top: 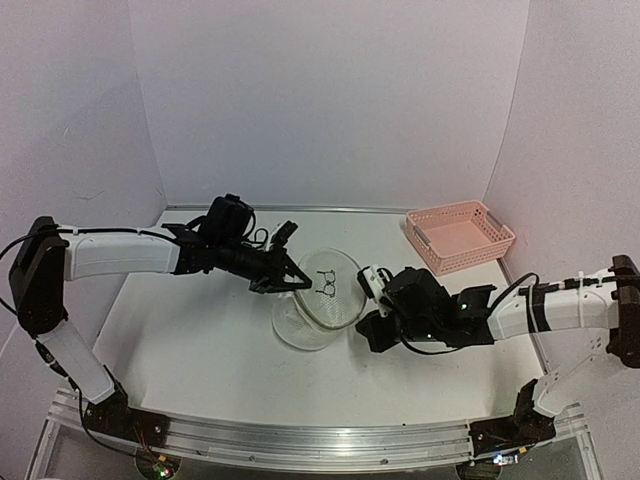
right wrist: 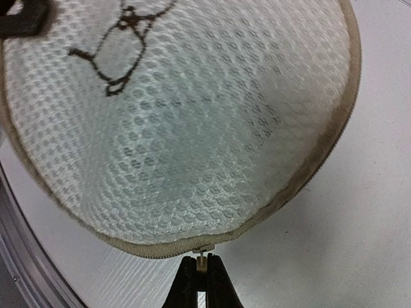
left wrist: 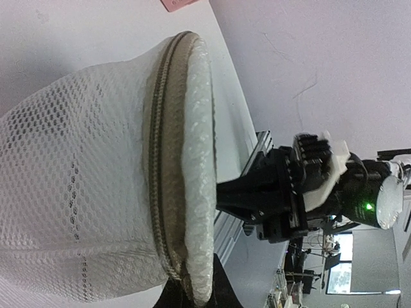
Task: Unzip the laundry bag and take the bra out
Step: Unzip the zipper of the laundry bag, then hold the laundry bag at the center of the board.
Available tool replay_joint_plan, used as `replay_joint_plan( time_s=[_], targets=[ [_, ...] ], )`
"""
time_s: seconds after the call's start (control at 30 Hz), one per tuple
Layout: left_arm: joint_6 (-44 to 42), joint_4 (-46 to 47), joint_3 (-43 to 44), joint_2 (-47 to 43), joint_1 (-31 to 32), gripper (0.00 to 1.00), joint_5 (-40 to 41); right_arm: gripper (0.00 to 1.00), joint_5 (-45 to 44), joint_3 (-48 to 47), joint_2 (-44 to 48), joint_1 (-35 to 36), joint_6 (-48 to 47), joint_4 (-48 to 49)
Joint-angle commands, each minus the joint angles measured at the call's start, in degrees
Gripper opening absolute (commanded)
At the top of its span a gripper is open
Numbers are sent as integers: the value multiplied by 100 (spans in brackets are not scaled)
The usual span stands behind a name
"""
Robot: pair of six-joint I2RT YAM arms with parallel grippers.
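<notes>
The round white mesh laundry bag (top: 322, 300) is tilted up off the table between both arms. Its upper face carries a small black bra drawing (right wrist: 122, 38). My left gripper (top: 294, 279) is shut on the bag's stiff rim (left wrist: 198, 160), and its dark fingers (left wrist: 226, 296) clamp the rim's raised end. My right gripper (right wrist: 204, 282) is shut on the small zipper pull (right wrist: 203, 256), which hangs from the beige zipper seam (right wrist: 302, 179) at the bag's near edge. In the top view the right gripper (top: 365, 302) is at the bag's right side. The bra drawing is visible.
A pink lattice basket (top: 460, 236) stands at the back right of the table. The right arm's wrist (left wrist: 308, 186) shows close beyond the bag in the left wrist view. White walls enclose the table on three sides.
</notes>
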State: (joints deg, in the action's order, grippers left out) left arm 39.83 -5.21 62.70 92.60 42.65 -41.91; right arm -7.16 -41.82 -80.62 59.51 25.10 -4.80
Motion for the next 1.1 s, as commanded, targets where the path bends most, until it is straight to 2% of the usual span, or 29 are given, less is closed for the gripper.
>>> replay_joint_plan(
  time_s=[0.0,0.13,0.3,0.47,0.63,0.73,0.9,1.07],
  targets=[
    [-669,-763,739,225,-215,0,272,0,413,-111,-74,258,121,541],
    [-867,-1107,1120,356,-381,7,534,0,658,-318,-350,375,354,876],
    [-908,-1411,1268,368,-650,23,925,0,668,-876,-942,443,602,885],
    [-1065,-1964,1350,33,-715,46,2103,0,735,-1415,-1353,455,761,820],
    [-982,-2177,1182,-626,-723,62,2987,0,971,-1940,-1769,482,788,749],
    [-877,-2177,1025,-1018,-718,68,2984,0,976,-2202,-1940,507,819,693],
    [-648,-2175,609,-1488,-723,71,2778,0,1031,-2686,-2212,501,816,591],
    [-171,-1859,-14,-1774,-723,73,2052,0,1175,-2921,-2450,504,830,561]
  ],
)
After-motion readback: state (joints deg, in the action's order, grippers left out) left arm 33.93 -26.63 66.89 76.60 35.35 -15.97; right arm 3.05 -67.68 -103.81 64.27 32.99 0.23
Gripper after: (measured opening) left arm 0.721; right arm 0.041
